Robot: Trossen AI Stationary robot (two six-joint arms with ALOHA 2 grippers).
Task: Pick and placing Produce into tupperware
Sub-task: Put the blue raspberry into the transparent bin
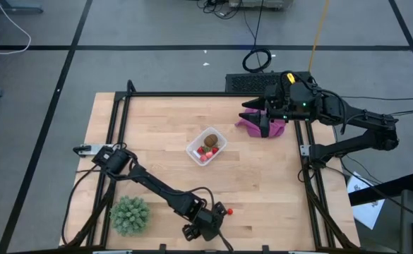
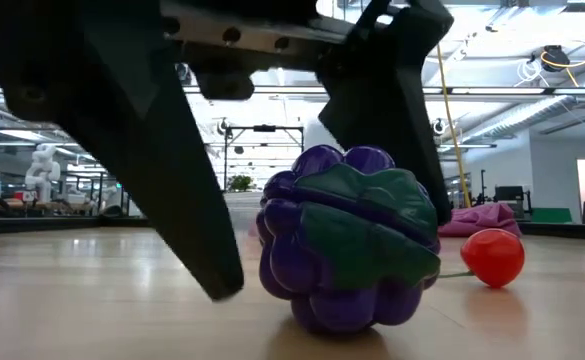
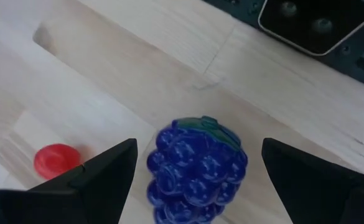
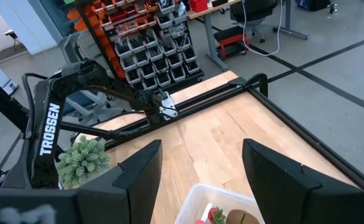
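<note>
Fingers (image 3: pixel 107 171) of the left gripper (image 3: pixel 197 180): spread wide, one on each side of the grape bunch (image 3: pixel 196 169), neither touching it; in the low view the dark fingers (image 2: pixel 172 170) come down on either side of the bunch (image 2: pixel 347 240), their tips still above the table.

Grape bunch: purple-blue with a green leaf, lying on the table (image 1: pixel 262 183) at the lower centre of the high view, under the left gripper (image 1: pixel 207 224).

Red berry (image 3: pixel 56 160): on the table just beside the bunch, apart from it; in the high view (image 1: pixel 229 210) near the lower centre, in the low view (image 2: pixel 493 256) to the right of the bunch.

Tub (image 1: pixel 206 147): clear plastic, at the centre of the high view, well apart from the bunch. It holds a brown oval (image 1: pixel 211 140) and small red pieces (image 1: pixel 205 155).

Right gripper (image 1: pixel 259 113): at the upper right of the high view, above the pink cloth (image 1: pixel 277 127); fingers (image 4: pixel 138 180) spread, holding nothing, with the tub (image 4: pixel 222 205) between them in the right wrist view.

Green spiky plant (image 1: pixel 130 215): lower left of the high view, on the table near the left arm.
</note>
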